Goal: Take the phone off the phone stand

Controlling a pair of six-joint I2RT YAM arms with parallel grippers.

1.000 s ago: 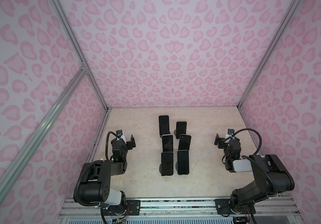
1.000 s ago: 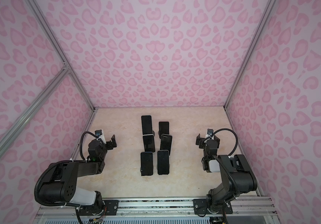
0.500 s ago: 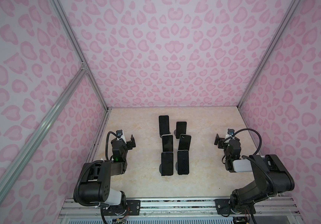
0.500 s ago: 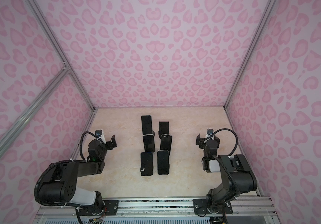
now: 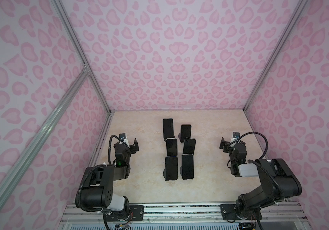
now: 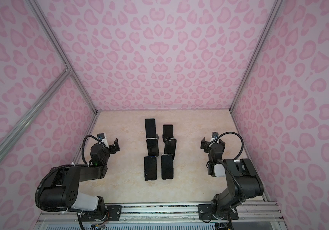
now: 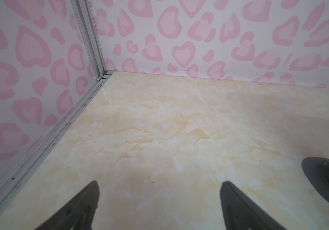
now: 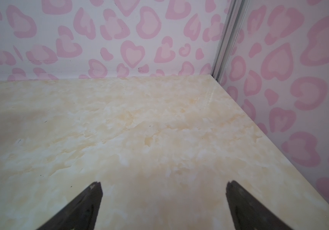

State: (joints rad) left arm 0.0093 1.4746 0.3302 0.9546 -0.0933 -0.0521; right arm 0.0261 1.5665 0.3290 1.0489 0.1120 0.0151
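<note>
Several black phones stand in two columns on stands in the middle of the table in both top views, among them the front left phone (image 5: 171, 167) (image 6: 150, 167) and the front right phone (image 5: 187, 166) (image 6: 167, 166). A dark round phone stand base (image 7: 322, 179) shows at the edge of the left wrist view. My left gripper (image 5: 130, 145) (image 6: 112, 146) (image 7: 160, 185) hangs open and empty, well to the left of the phones. My right gripper (image 5: 232, 144) (image 6: 212, 144) (image 8: 164, 185) is open and empty too, well to their right.
The beige marble table (image 5: 143, 189) is boxed in by pink heart-patterned walls (image 5: 169, 59) with aluminium corner posts. A metal rail (image 5: 179, 211) carrying both arm bases runs along the front edge. Bare table lies in front of each gripper up to the back wall.
</note>
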